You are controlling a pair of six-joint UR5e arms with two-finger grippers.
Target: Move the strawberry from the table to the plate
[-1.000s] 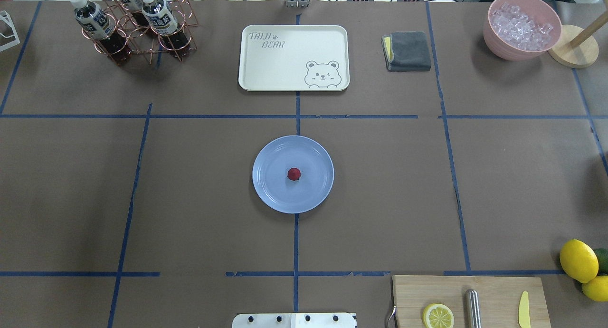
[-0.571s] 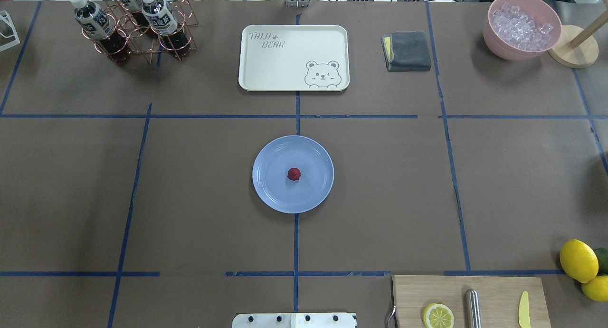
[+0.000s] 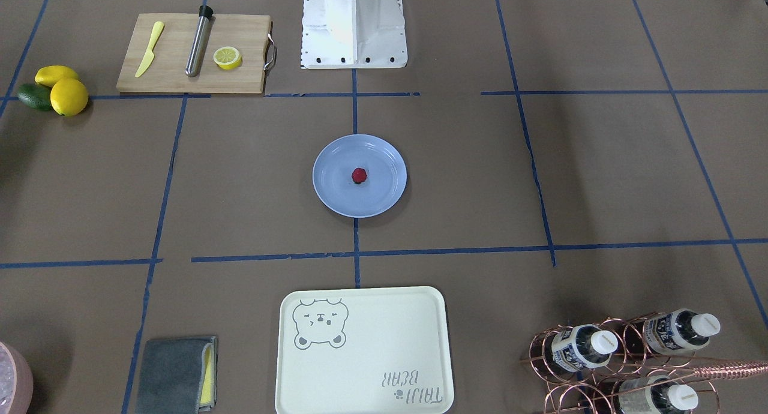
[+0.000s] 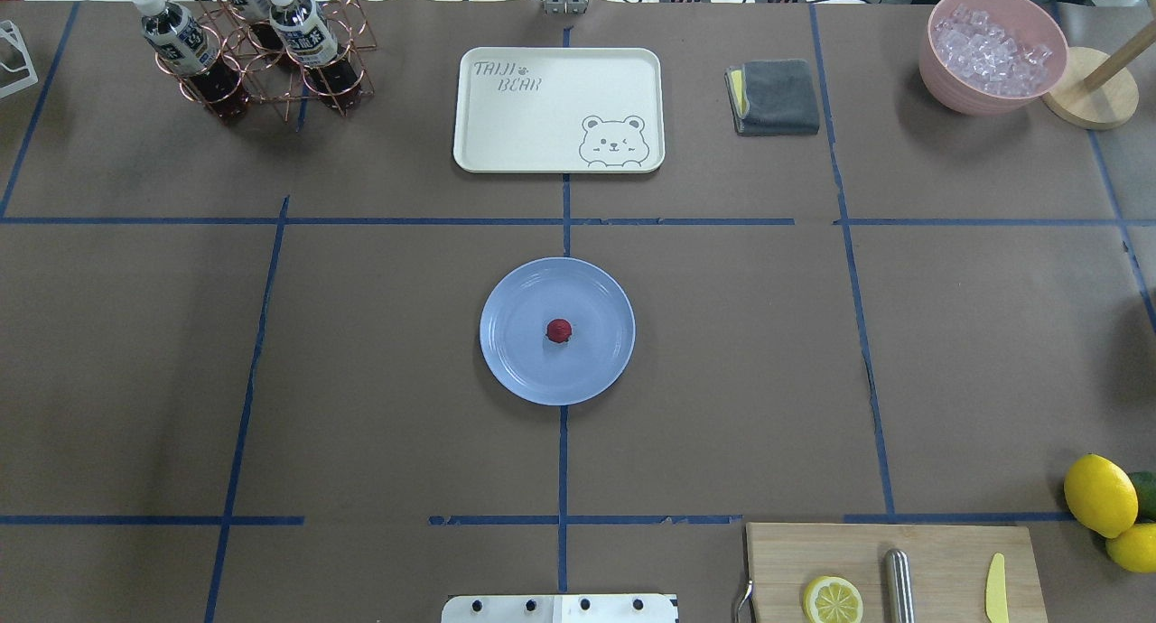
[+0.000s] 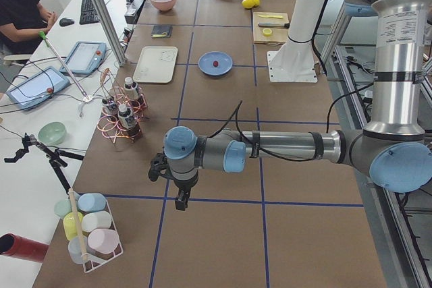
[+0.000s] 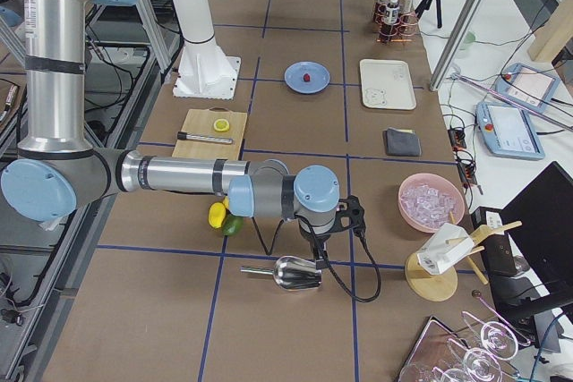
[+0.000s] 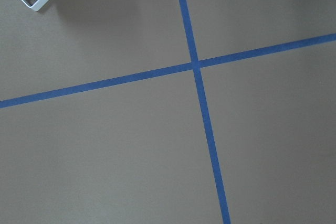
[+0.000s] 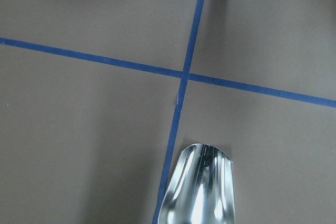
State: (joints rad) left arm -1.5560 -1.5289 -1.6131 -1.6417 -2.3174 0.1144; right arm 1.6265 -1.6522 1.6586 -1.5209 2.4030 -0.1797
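Observation:
The strawberry (image 4: 559, 330), small and dark red, lies in the middle of the light-blue plate (image 4: 506, 361) at the centre of the brown paper table (image 4: 379, 379). The front-facing view shows the same strawberry (image 3: 359, 174) on the plate (image 3: 384, 198). No gripper is near them. My left gripper (image 5: 181, 200) hangs well above the table's far left end, seen only from the side. My right gripper (image 6: 333, 228) hangs over the far right end, above a metal scoop (image 6: 295, 273). I cannot tell whether either is open or shut. Neither wrist view shows its fingers.
Beyond the plate lies a cream bear tray (image 4: 558, 108). A copper rack of bottles (image 4: 253, 45) stands back left, a grey cloth (image 4: 777, 97) and a pink bowl of ice (image 4: 992, 50) back right. A cutting board (image 4: 894, 573) and lemons (image 4: 1100, 495) sit front right.

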